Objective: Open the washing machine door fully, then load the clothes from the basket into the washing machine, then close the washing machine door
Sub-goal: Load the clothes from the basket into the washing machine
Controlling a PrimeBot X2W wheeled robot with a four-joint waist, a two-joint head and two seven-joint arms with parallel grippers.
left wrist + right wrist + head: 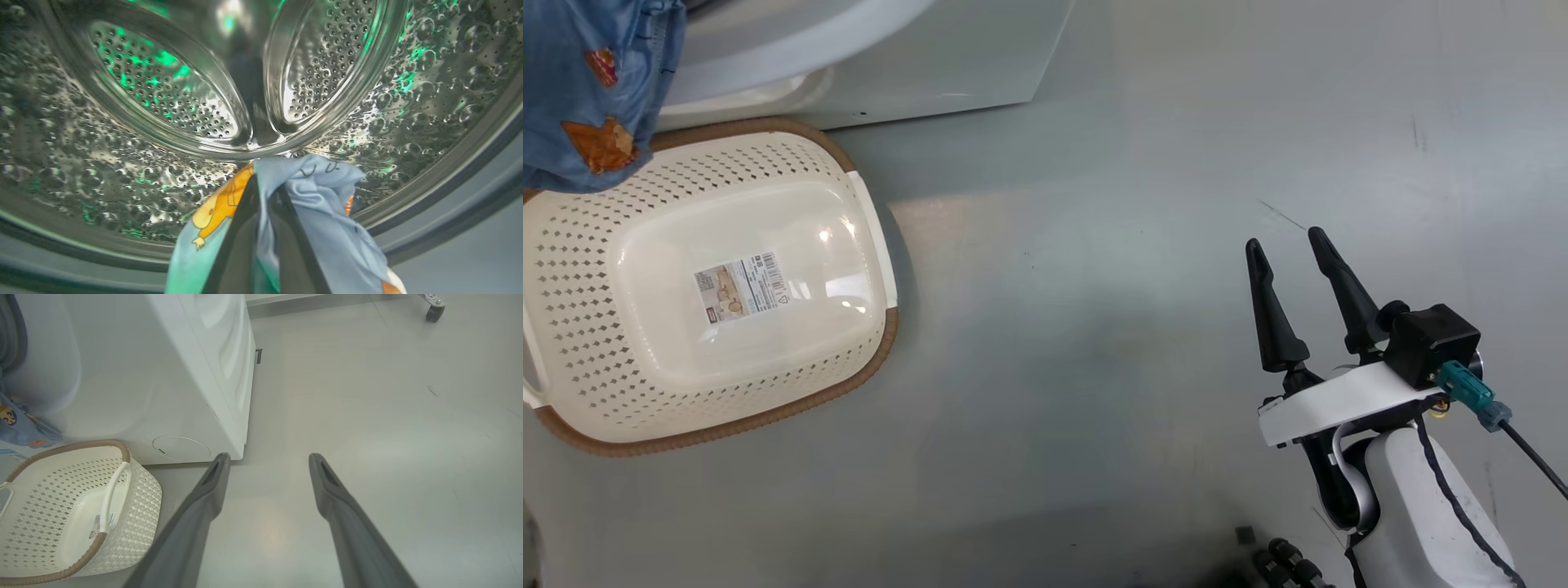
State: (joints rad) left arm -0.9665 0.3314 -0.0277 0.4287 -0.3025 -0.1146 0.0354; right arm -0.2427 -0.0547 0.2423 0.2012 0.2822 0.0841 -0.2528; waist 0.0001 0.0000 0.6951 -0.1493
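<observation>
The floor (pixel 1143 269) is smooth, pale grey and faintly glossy, with a thin dark scuff (pixel 1282 214) and a few smaller marks. The white washing machine (pixel 947 65) stands on it, its lower front corner down on the floor. A round hatch (pixel 181 448) sits low on the machine's front. Just before its base, the cream perforated basket (pixel 572 269) with a brown woven-look rim rests upright. Whether basket and machine touch cannot be told. Well apart from both, a small caster wheel (pixel 433 312) stands on the floor.

L jaws clamped on clothes (pixel 322 192) (blue, cartoon print) at drum (pixel 102 163) mouth.
</observation>
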